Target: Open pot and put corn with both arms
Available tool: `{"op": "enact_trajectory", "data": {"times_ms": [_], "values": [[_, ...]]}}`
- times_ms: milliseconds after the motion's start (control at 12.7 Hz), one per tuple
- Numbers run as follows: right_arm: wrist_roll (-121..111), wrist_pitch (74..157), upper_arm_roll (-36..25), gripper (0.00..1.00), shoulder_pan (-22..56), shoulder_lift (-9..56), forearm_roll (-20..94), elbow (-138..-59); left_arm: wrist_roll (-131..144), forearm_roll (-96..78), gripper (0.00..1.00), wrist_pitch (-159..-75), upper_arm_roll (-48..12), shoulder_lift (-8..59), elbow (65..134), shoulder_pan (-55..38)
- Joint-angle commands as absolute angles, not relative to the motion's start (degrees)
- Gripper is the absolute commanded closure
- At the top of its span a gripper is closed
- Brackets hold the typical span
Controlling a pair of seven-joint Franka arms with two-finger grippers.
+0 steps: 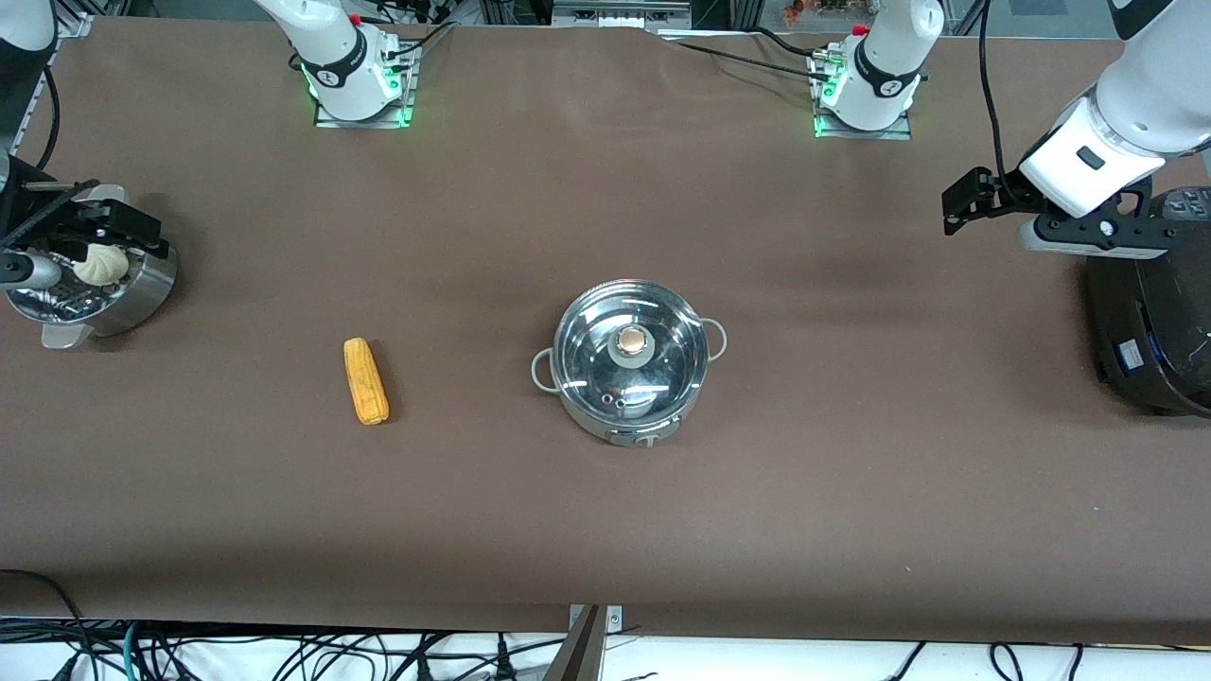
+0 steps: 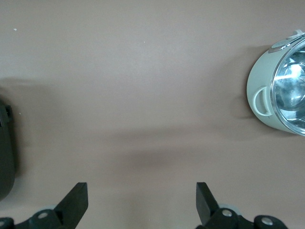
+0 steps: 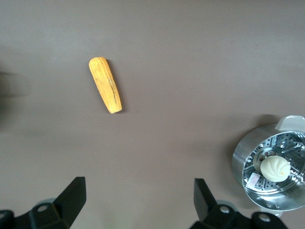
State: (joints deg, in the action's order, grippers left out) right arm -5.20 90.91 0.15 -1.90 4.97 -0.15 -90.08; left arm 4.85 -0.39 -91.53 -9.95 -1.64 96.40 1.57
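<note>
Brown matte table (image 1: 605, 530), cloth-like, faint creases; cables hang off its camera-side edge, and both arm bases stand along the opposite edge.

Right arm's end: perforated steel steamer (image 1: 114, 293) holding a round white bun (image 1: 100, 264), partly covered in the front view by the right gripper (image 1: 114, 227) over it. Right wrist view: fingers (image 3: 71, 198) spread wide, nothing between them.

Corn (image 1: 365, 380): orange-yellow, tapered, rough-grained, flat on the table between steamer and pot, well apart from both.

Pot (image 1: 632, 364): near table centre, shiny steel, round, loop handles at two sides. Glass lid (image 1: 662, 355) is on, tan knob (image 1: 632, 340) at centre; contents hard to make out through reflections.

Left arm's end: left gripper (image 1: 965, 200) over bare table, fingers (image 2: 76, 200) spread, empty. Black cooker (image 1: 1149, 340) cut off by the frame edge, partly covered by the left arm.
</note>
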Motion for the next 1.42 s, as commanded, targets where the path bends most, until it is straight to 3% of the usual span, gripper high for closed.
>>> {"op": "enact_trajectory", "data": {"times_ms": [0, 1342], "values": [[-5.62, 90.97, 0.35, 0.00, -1.93, 5.36, -0.35, -89.12, 3.60, 0.00, 0.00, -90.44, -10.11, -1.32, 95.19, 1.85], [-5.63, 90.88, 0.09, 0.00, -2.37, 7.03, -0.09, -87.01, 4.13, 0.00, 0.00, -89.04, -10.20, -1.41, 95.19, 1.76]]}}
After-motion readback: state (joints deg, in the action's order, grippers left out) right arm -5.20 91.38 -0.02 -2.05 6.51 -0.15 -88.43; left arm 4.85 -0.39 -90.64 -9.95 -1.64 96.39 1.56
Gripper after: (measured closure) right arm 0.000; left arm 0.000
